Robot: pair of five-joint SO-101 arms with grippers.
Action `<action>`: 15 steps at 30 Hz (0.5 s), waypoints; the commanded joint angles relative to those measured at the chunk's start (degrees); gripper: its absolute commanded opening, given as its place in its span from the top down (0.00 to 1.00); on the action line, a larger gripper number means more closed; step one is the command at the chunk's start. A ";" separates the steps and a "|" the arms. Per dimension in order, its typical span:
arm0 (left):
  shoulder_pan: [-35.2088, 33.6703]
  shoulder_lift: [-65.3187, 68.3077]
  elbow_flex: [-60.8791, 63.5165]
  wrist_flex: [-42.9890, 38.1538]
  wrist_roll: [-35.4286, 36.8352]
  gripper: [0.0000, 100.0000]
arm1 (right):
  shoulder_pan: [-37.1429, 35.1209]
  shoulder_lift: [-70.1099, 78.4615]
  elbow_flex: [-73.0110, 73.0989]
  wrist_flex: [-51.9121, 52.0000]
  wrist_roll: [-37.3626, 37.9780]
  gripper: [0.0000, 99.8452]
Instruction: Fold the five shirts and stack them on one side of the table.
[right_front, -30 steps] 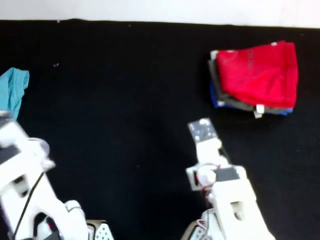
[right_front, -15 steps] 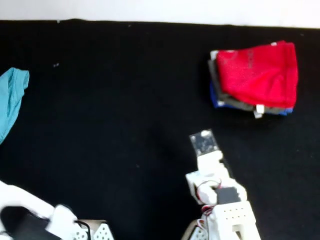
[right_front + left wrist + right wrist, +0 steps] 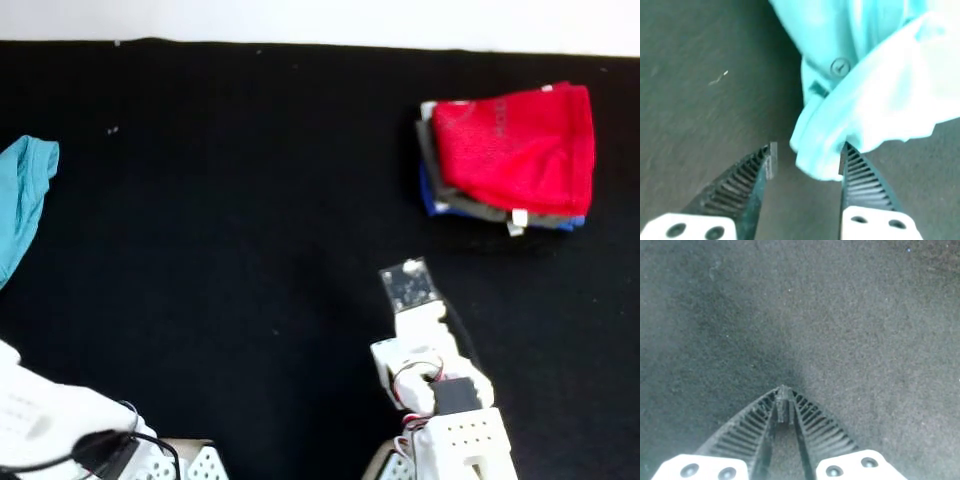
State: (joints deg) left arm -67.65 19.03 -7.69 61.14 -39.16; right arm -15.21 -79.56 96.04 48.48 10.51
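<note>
Lying loose and unfolded at the left edge of the black counter (image 3: 250, 150), the teal shirt (image 3: 22, 195) is well apart from the other shirts. In the left wrist view its bunched hem (image 3: 820, 160) sits between the fingertips of the left hand (image 3: 808, 150), whose jaws are spread wide and not closed on the cloth. A small round logo shows on the fabric just beyond. Toward the far right of the counter stands a stack of folded shirts: a red shirt (image 3: 515, 150) on top, a grey shirt (image 3: 480, 210) under it and a blue shirt (image 3: 430, 198) peeking out at the bottom. The right hand (image 3: 784, 395) has its jaws pressed together with nothing between them, over bare counter. In the high view the right arm (image 3: 435, 385) sits at the near edge, short of the stack, and the left arm (image 3: 50, 430) at the near left corner.
</note>
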 commanded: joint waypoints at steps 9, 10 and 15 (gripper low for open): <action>5.67 12.44 -13.32 -0.26 0.62 1.00 | -0.66 -0.48 1.10 0.13 0.00 0.99; 5.85 12.44 -13.32 -0.18 0.62 0.98 | -0.66 -0.48 1.10 0.13 0.00 0.99; 9.27 9.63 -13.58 4.31 2.46 0.99 | -0.66 -0.48 1.19 0.04 0.00 0.99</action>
State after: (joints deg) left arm -61.14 31.96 -19.12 62.99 -39.08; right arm -15.21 -79.56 96.13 48.48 10.51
